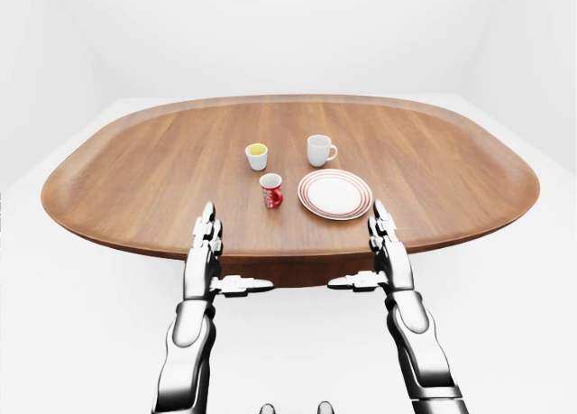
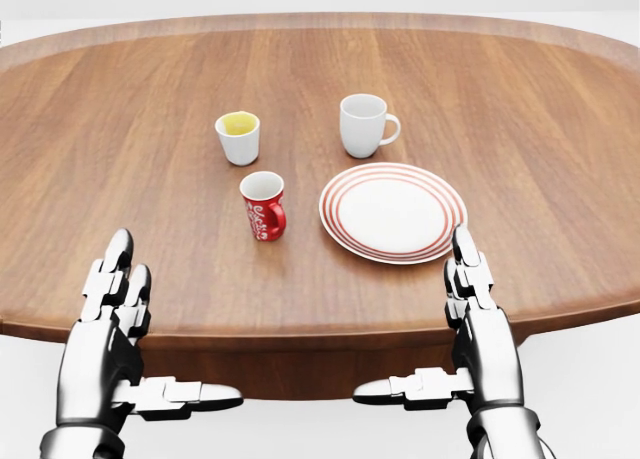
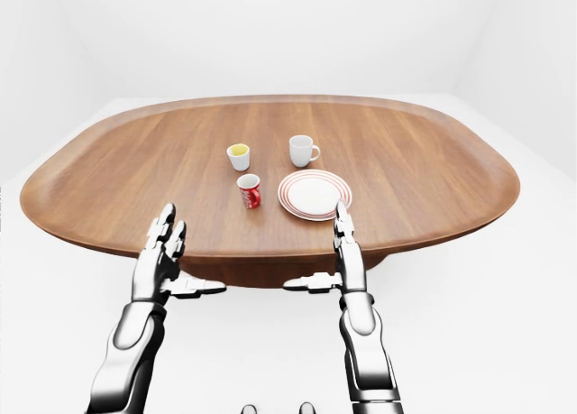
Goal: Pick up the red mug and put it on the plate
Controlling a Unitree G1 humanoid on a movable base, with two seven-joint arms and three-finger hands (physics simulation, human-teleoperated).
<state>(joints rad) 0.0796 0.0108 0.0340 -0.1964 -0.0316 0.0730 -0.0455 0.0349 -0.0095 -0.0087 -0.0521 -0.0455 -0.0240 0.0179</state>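
I am facing the wide oval wooden table (image 2: 520, 99), which is filling most of the head view. On it the red-ringed plate (image 2: 392, 211) is lying right of centre, and the red mug (image 2: 264, 206) is standing upright just to the plate's left, apart from it, handle turned toward the plate. Above these, a white mug (image 2: 364, 125) and a small white cup with yellow inside (image 2: 238, 137) are standing well clear.

I am holding both hands low at the table's near edge, touching nothing. My left hand (image 2: 105, 354) is spread wide, fingers straight up and thumb out sideways; my right hand (image 2: 470, 329) is spread just as wide, empty too.

The mug is lying nearer my left hand, so I am judging that hand the better one. To do the reach well, I am planning to come at the mug's handle-free side, keeping the fingers wide until they are standing round the body, and staying clear of the yellow cup above it.
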